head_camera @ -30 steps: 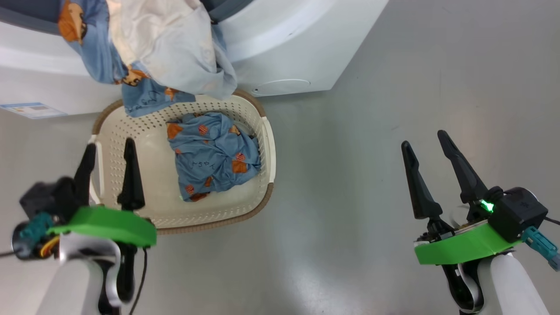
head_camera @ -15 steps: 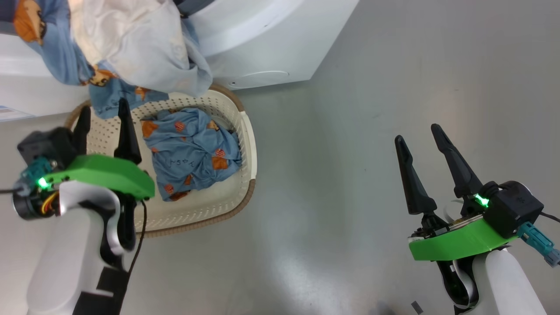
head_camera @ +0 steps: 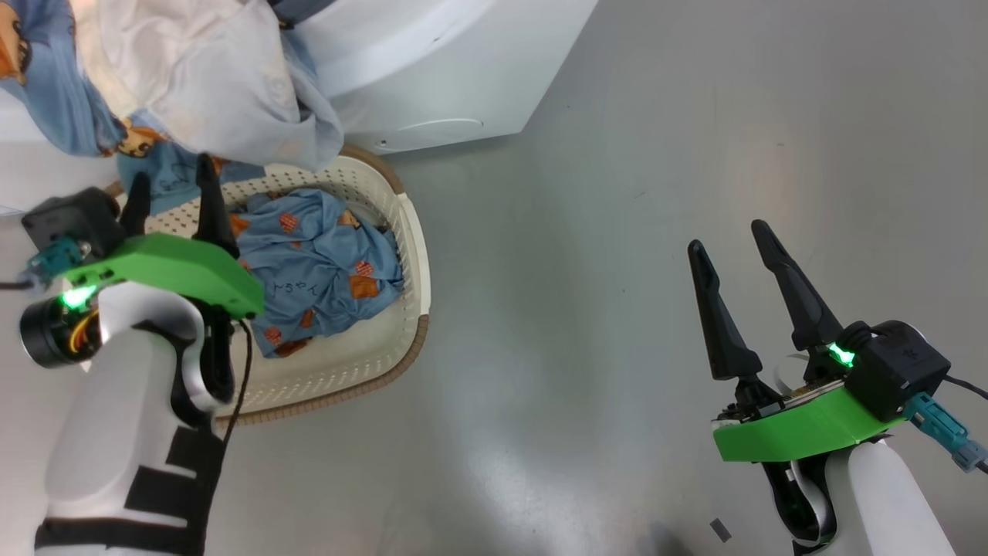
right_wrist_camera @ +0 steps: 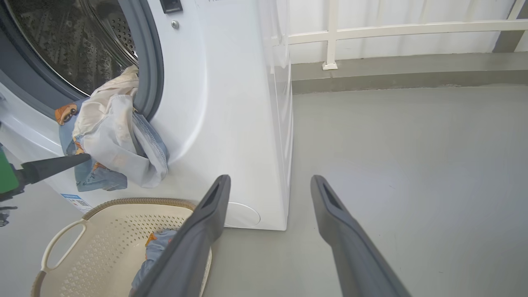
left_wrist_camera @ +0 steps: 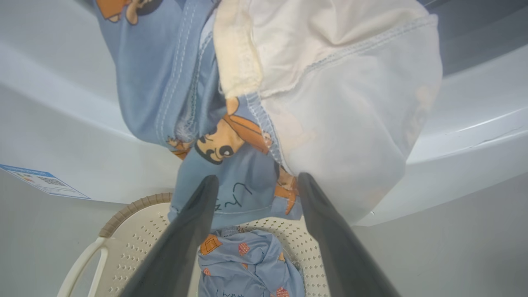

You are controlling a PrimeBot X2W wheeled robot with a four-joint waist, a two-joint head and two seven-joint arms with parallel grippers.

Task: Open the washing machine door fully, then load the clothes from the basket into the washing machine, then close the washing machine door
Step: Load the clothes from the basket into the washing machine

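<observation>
While clothes (right_wrist_camera: 109, 136) hang out of the washing machine (right_wrist_camera: 231, 103) mouth above the basket (head_camera: 370, 363), w/ one blue piece (head_camera: 316, 270) inside it, my L gripper (head_camera: 171, 176) hovers by the basket, fingers spread; R gripper (head_camera: 728, 239), also spread, over the floor (head_camera: 579, 232).

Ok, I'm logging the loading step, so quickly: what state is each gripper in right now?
Left gripper: open, holding nothing, tips near the hanging clothes.
Right gripper: open, holding nothing, above the floor.
</observation>
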